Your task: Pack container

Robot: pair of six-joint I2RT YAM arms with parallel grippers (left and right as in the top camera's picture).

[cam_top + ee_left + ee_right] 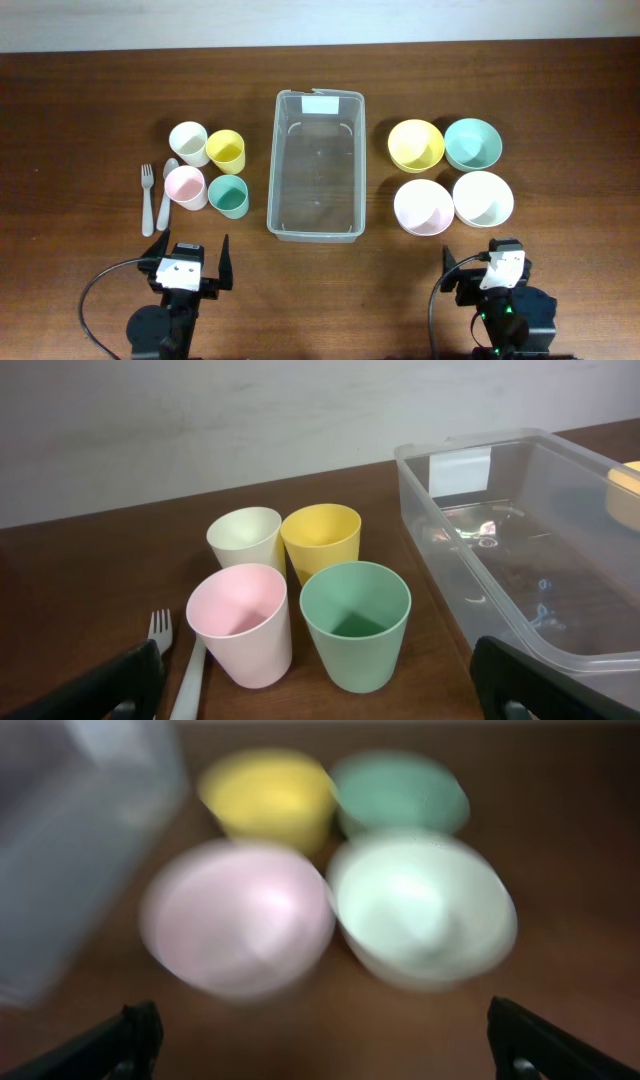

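The clear rectangular container (272, 185) stands empty in the middle of the table, its white label at the far short end. It also shows at the right of the left wrist view (440, 575). My left gripper (192, 256) is open and empty near the front edge, in front of the cups; in its wrist view (320, 698) the fingers flank the pink cup (243, 622) and the green cup (356, 622). My right gripper (488, 264) is open and empty near the front edge; its blurred wrist view (325, 1045) faces the bowls.
Left of the container stand a white cup (187, 138), yellow cup (226, 150), pink cup (185, 187) and green cup (229, 196), with a fork (147, 198) and spoon (166, 190). To the right are yellow (415, 144), green (472, 143), pink (421, 207) and white (483, 198) bowls.
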